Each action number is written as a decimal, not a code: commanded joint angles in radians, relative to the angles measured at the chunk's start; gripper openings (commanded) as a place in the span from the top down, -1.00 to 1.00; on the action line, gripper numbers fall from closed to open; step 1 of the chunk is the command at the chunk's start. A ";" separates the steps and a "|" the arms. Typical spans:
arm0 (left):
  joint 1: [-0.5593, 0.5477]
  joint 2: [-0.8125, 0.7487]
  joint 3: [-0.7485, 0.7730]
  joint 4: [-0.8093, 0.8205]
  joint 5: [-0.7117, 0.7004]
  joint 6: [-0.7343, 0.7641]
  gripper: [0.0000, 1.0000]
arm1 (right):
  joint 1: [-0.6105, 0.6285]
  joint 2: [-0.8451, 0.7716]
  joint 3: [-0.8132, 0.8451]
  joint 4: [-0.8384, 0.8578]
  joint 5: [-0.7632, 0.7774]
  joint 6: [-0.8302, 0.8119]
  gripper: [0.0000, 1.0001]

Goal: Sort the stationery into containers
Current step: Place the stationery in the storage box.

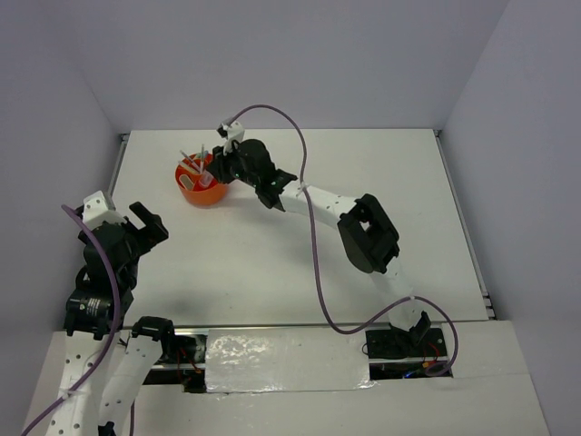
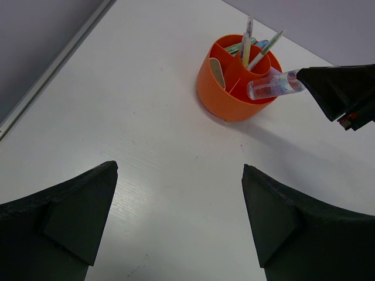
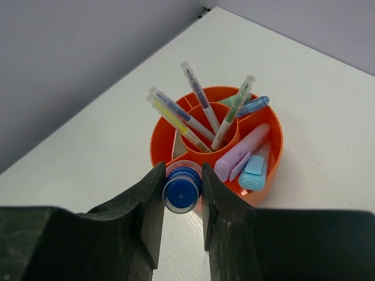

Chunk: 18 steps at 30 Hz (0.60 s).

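The round orange organizer (image 1: 196, 190) stands at the far left of the table; it also shows in the left wrist view (image 2: 225, 93) and the right wrist view (image 3: 271, 157). Thin pens (image 3: 199, 108) stand in its central ring; a purple marker (image 3: 240, 152), a blue marker (image 3: 254, 171) and green and blue pieces lie in outer compartments. My right gripper (image 3: 182, 193) is shut on the clear blue-capped bottle (image 3: 181, 191), held tilted at the organizer's near rim; the bottle also shows in the left wrist view (image 2: 272, 86). My left gripper (image 2: 179, 225) is open and empty, well short of the organizer.
The table's left edge rail (image 2: 53, 67) runs close to the organizer. The right arm (image 1: 345, 213) stretches diagonally across the middle of the table. A purple cable (image 1: 313, 227) loops over it.
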 commanded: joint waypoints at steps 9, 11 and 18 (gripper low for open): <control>0.013 -0.003 0.009 0.050 0.031 0.032 -0.99 | 0.037 0.021 0.104 -0.061 0.046 -0.097 -0.25; 0.013 -0.001 0.009 0.050 0.029 0.033 -0.99 | 0.043 0.005 0.099 -0.061 0.041 -0.106 -0.64; 0.013 0.011 0.012 0.042 0.013 0.029 -0.99 | 0.057 -0.116 0.095 -0.096 0.060 -0.109 -0.87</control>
